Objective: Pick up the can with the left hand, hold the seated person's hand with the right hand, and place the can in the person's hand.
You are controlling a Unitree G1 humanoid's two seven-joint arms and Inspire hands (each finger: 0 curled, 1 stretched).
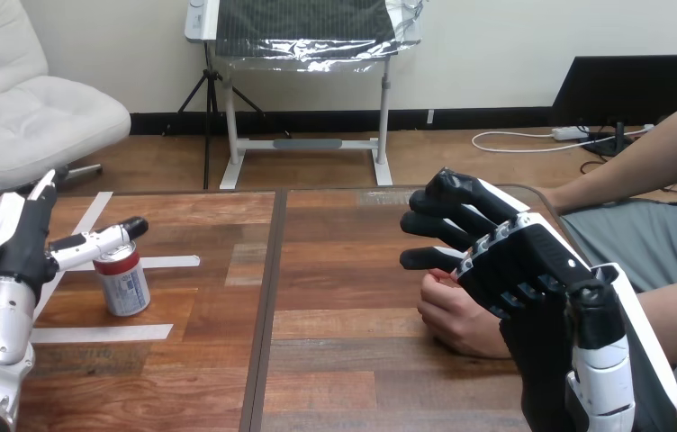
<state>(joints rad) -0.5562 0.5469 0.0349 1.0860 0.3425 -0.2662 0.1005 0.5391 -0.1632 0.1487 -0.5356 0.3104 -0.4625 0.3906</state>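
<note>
The can (122,281) stands upright on the tabletop (344,369), just beside the left robot hand (15,245), which is spread open. Its body should be wrapped squarely before lifting. The right robot hand (533,270) is held loosely open over the person's hand (459,319); no clasp is seen.

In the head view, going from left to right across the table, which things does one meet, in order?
left hand → can → table seam → right hand. The person's hand overlaps with the right hand, so it has no clear place.
</note>
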